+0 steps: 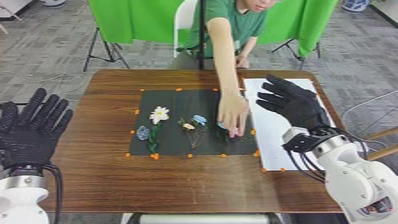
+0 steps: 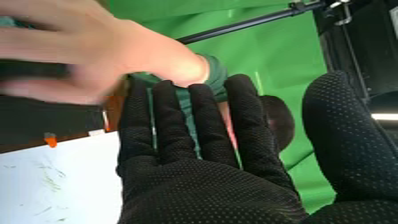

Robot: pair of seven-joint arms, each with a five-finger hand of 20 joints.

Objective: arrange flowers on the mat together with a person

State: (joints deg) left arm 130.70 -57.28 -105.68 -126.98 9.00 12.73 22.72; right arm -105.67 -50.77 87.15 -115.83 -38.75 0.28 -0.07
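Overhanging mat (image 1: pixel 174 144): person's arm (image 1: pixel 226 65) | left hand (image 1: pixel 28 142), right hand (image 1: pixel 299 107): fingers released | white sheet (image 1: pixel 269 131) beneath latter

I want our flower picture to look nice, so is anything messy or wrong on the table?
Just a few small greenish specks on the white sheet, to the right of the dark mat. They look like a bit of mess, maybe plant crumbs.

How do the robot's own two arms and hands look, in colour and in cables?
Both arms are white with rounded segments. The left hand and right hand wear black fabric gloves, dotted on the palm. Black cables run along each wrist, beside a silvery metal joint.
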